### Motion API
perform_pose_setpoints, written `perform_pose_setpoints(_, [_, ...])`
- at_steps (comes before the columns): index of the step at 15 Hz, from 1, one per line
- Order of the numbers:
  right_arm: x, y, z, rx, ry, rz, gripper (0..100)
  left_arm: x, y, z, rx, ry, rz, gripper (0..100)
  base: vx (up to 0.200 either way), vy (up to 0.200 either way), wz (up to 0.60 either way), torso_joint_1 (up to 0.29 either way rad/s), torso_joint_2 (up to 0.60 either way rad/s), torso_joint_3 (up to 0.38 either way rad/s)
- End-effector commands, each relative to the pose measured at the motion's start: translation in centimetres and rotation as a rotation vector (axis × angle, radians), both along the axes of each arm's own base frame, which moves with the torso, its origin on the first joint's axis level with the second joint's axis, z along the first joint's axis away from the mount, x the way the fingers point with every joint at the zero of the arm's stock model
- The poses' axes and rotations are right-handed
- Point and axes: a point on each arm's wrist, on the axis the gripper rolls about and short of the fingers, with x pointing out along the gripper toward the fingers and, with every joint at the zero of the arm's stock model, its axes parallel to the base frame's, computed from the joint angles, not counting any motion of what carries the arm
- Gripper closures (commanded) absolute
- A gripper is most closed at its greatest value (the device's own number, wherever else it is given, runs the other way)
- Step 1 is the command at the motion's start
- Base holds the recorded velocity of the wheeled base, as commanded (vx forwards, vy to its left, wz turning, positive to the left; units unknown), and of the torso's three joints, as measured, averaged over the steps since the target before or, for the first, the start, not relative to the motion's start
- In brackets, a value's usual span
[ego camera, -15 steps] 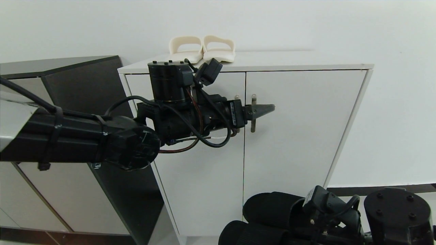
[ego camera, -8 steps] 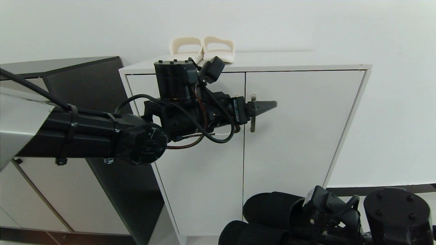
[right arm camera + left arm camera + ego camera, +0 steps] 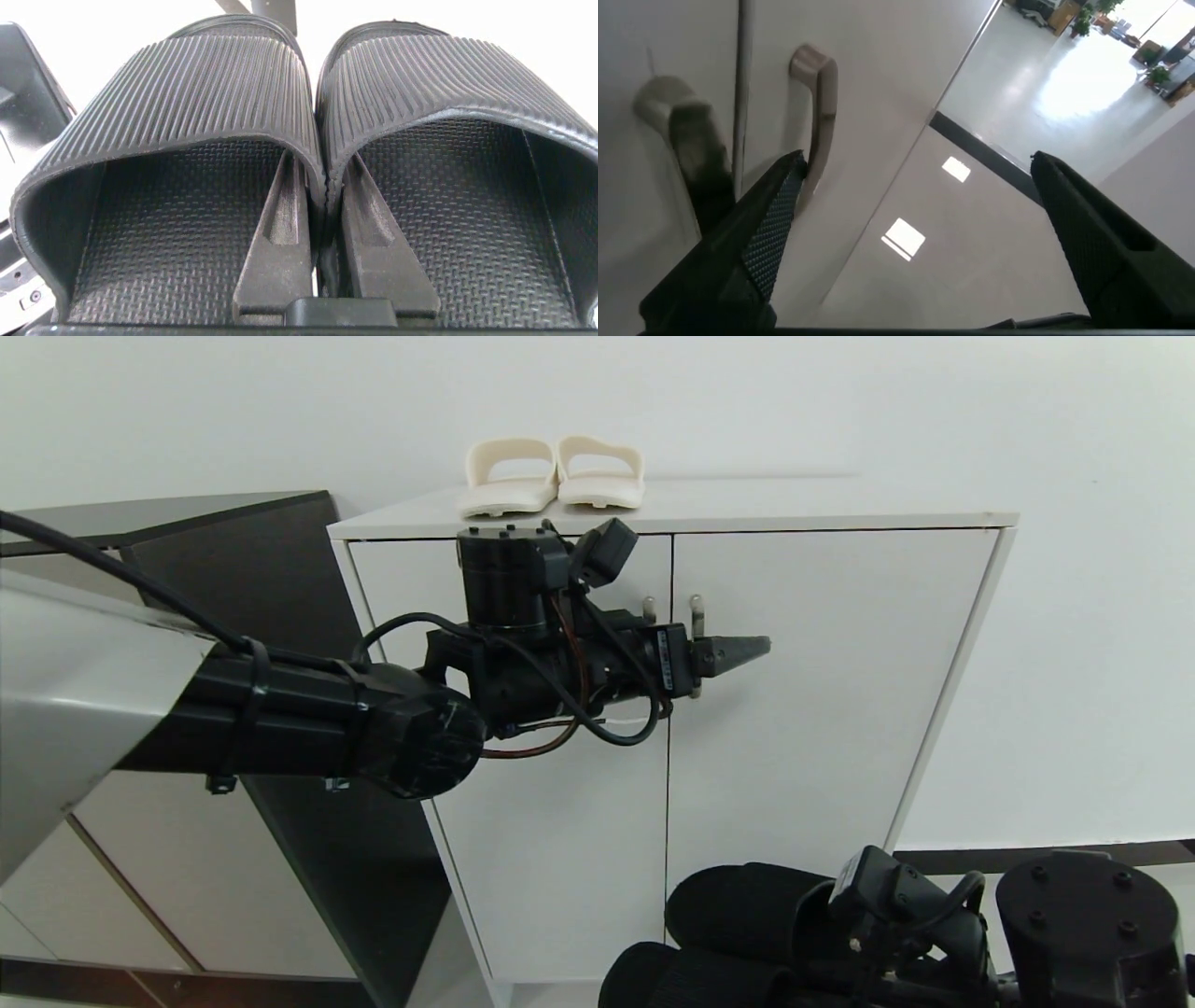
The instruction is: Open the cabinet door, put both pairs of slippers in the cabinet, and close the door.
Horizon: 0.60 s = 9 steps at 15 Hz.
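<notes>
The white cabinet (image 3: pixel 822 691) stands with both doors closed, and two metal handles (image 3: pixel 695 609) flank the centre seam. My left gripper (image 3: pixel 752 646) is open and held sideways just below and in front of the right door's handle (image 3: pixel 817 112); the open left gripper (image 3: pixel 915 163) has its near finger beside that handle. A cream pair of slippers (image 3: pixel 553 474) rests on the cabinet top. Low at the front, my right gripper (image 3: pixel 322 173) is shut on the black slippers (image 3: pixel 224 112), one finger inside each slipper, pinching their inner walls together. The black slippers (image 3: pixel 738 905) hang before the right door's base.
A dark grey unit (image 3: pixel 233 551) adjoins the cabinet on the left. A white wall is behind and to the right, with a dark baseboard (image 3: pixel 1027 854) along the floor. The glossy floor (image 3: pixel 1018 243) lies to the cabinet's right.
My left arm has pushed forward, right and slightly down, so the gripper now sits lower against the right door's handle. The right arm and black slippers have stayed put.
</notes>
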Motion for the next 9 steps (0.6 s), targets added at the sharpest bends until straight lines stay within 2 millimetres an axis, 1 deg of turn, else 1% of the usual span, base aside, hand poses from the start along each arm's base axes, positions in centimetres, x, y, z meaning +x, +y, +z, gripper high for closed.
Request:
perform_pose_setpoints(1, [0.0,0.0,0.0,-0.001,0.002,0.001,100,0.1,-0.5,-0.4,0.003,0.006,-0.011,0,0.0,0.0,0.0,0.0,0.0,0.0])
perform_pose_setpoints(2, [0.0,0.0,0.0,-0.001,0.002,0.001,100,0.0,-0.6,-0.4,0.002,0.004,-0.013,0,0.0,0.0,0.0,0.0,0.0,0.0])
perform_pose_setpoints(3, [0.0,0.0,-0.1,-0.003,0.002,0.001,100,0.0,-0.6,-0.3,0.001,0.003,-0.013,100,0.0,0.0,0.0,0.0,0.0,0.0])
perform_pose_setpoints(6, [-0.5,-0.4,-0.1,0.01,0.021,0.052,100,-0.7,-0.6,0.4,-0.007,-0.012,-0.021,100,0.0,0.0,0.0,0.0,0.0,0.0])
perform_pose_setpoints(7, [-0.8,-0.7,-0.1,0.02,0.032,0.086,100,-1.3,-0.4,0.8,-0.01,-0.016,-0.028,100,0.0,0.0,0.0,0.0,0.0,0.0])
perform_pose_setpoints(9, [-1.3,-1.2,0.0,0.032,0.028,0.14,100,-3.4,-0.5,1.4,-0.01,-0.018,-0.059,100,0.0,0.0,0.0,0.0,0.0,0.0])
